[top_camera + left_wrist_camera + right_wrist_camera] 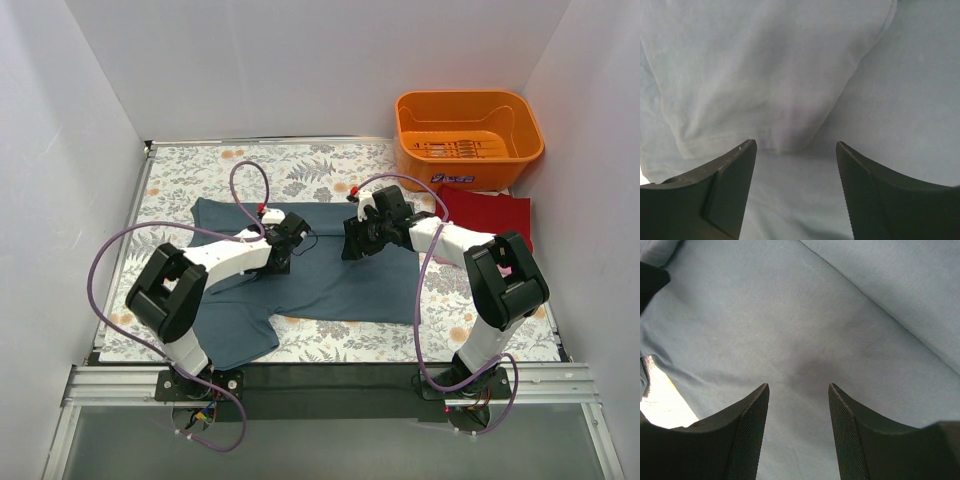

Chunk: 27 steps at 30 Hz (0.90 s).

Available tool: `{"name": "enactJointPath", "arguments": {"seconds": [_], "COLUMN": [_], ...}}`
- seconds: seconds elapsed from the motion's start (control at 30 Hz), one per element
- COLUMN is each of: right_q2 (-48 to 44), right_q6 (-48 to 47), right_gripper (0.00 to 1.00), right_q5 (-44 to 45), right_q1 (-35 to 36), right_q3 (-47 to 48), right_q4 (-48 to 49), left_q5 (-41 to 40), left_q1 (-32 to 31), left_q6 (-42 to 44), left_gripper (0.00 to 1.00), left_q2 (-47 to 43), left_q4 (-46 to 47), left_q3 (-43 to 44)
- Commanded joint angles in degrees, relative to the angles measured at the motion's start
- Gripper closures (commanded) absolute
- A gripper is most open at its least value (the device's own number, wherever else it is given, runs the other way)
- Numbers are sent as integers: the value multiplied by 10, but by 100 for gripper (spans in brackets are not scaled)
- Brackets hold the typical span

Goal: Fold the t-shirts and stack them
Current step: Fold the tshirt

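Observation:
A slate blue-grey t-shirt (pixel 330 275) lies spread on the floral table, one sleeve trailing toward the front left. Over its left half hovers my left gripper (pixel 283 252), open, with only cloth (pixel 790 85) showing between the fingers and a folded sleeve flap just ahead. My right gripper (pixel 357 242) hangs open above the shirt's middle, nothing between its fingers, with bare blue-grey cloth (pixel 805 330) beneath. A dark red t-shirt (pixel 485 212) lies folded at the right, in front of the basket.
An orange plastic basket (pixel 468 137) stands at the back right corner. White walls close in the table on three sides. The floral tablecloth (pixel 330 165) shows around the shirts. A dark rail (pixel 320 385) runs along the near edge by the arm bases.

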Motion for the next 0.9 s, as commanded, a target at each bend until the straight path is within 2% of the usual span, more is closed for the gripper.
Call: {"name": "enactJointPath", "arguments": {"seconds": [0.0, 0.23, 0.5, 0.73, 0.87], "right_q2": [-14, -13, -14, -15, -14], "right_q6": [-8, -9, -10, -12, -12], "right_gripper": [51, 51, 51, 51, 51], "right_q5": [5, 3, 2, 3, 3], "right_q1": [3, 3, 2, 3, 3], "right_q3": [7, 4, 2, 1, 1], "right_q4": [12, 12, 12, 12, 12], "left_q5": [-78, -115, -118, -55, 30], "left_q1": [-10, -12, 0, 51, 108], "left_q6": [27, 44, 77, 126, 153], "left_gripper": [41, 52, 57, 57, 58], "left_q2": [24, 50, 36, -14, -48], "left_q4": [18, 29, 52, 83, 119], "left_q3": [30, 27, 24, 8, -8]}}
